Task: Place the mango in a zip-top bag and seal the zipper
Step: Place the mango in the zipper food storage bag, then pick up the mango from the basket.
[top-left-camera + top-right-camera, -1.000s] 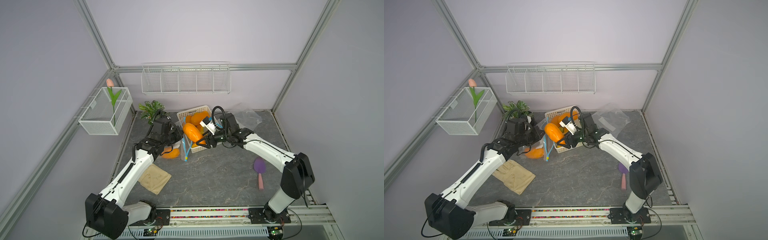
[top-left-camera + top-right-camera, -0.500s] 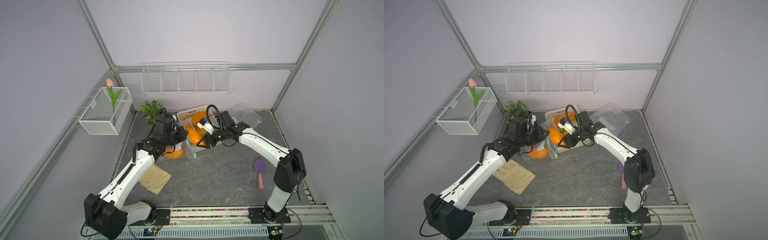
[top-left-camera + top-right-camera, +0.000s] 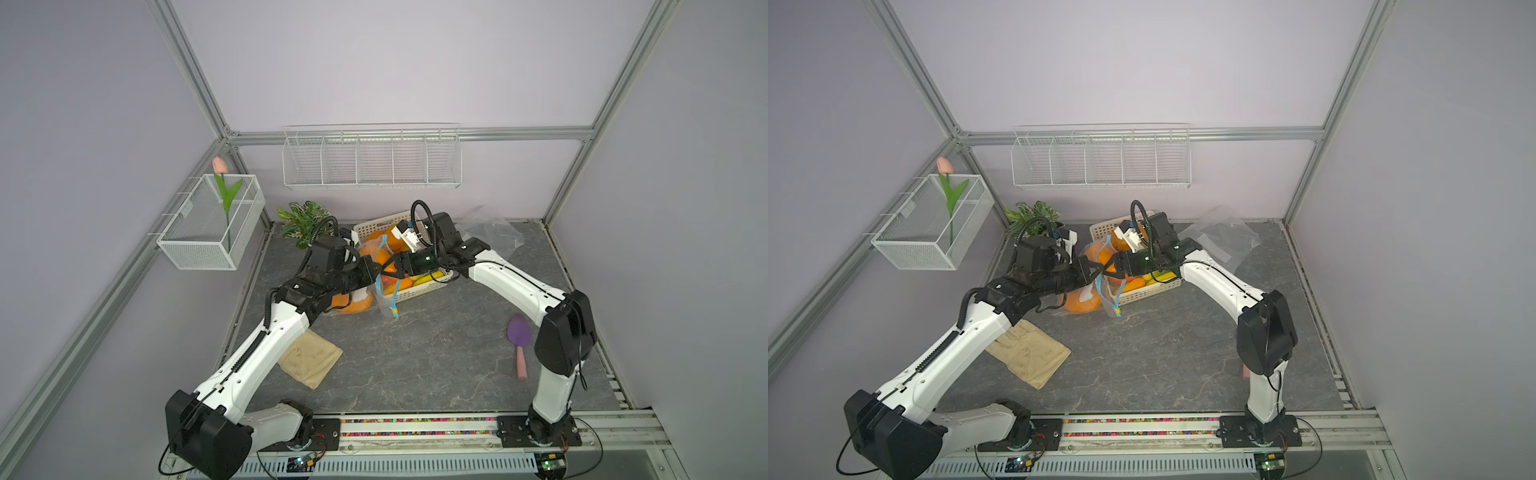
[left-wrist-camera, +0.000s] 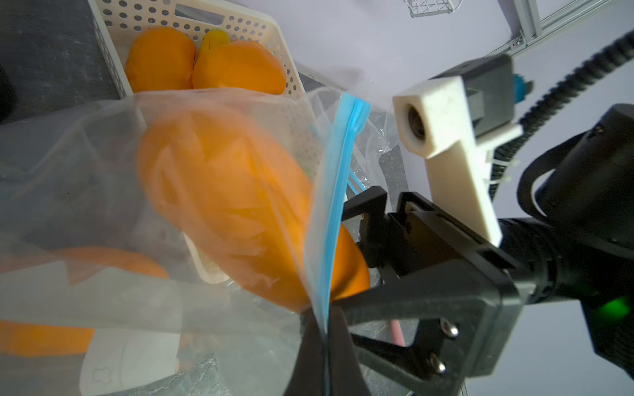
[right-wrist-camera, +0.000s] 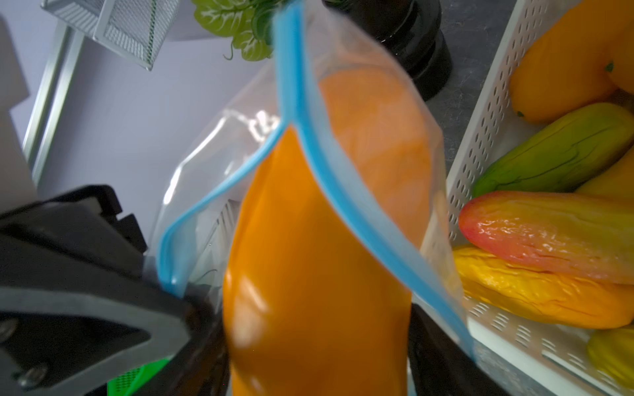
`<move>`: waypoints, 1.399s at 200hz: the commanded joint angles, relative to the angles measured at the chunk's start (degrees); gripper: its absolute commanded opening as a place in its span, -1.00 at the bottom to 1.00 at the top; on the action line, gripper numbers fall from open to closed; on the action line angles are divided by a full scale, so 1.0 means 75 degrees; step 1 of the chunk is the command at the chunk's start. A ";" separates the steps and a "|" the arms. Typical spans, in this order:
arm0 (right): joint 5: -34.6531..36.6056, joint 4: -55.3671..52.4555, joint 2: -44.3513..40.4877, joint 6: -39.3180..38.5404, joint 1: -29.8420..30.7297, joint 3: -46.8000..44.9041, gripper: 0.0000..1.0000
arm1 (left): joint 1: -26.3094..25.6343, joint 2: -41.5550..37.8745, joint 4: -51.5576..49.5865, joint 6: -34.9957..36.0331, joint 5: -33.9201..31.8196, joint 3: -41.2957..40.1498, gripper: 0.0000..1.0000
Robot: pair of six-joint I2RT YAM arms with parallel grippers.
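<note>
While left claw (image 4: 324, 331) pinches bag (image 4: 85, 171) rim, mango (image 5: 308, 274) pokes lengthwise through its mouth, right claw (image 4: 344, 255) spread.

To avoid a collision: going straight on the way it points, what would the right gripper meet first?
The mango between its jaws, partly inside the zip-top bag; just beyond, probably the left gripper pinching its rim.

Beige glove (image 3: 311, 360) lies lower left, purple spatula (image 3: 518, 334) sits right, leafy plant (image 3: 302, 217) back left, wire rack (image 3: 371, 160) up top.
</note>
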 commanded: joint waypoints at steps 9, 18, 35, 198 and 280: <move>0.0091 0.0785 -0.0428 0.0402 0.0012 -0.0184 0.82 | 0.0206 -0.0377 0.0511 -0.0319 0.0253 -0.0107 -1.00; 0.0128 0.1032 -0.0696 0.0368 0.0005 -0.0417 0.85 | 0.0251 -0.0405 0.0521 -0.0322 0.0248 -0.0092 -1.00; 0.0392 0.1403 -0.1222 0.0389 -0.0050 -0.0819 0.88 | 0.0317 -0.0443 0.0522 -0.0354 0.0239 -0.0062 -1.00; 0.1703 0.0902 0.1000 -0.0284 -0.0890 -0.0920 0.87 | 0.1325 -0.1543 0.0700 -0.0891 -0.0413 -0.0755 -1.00; 0.2086 0.0347 0.2798 -0.0251 -0.0547 0.0736 0.86 | 0.1320 -0.1184 0.0392 -0.0738 -0.0754 -0.0799 -1.00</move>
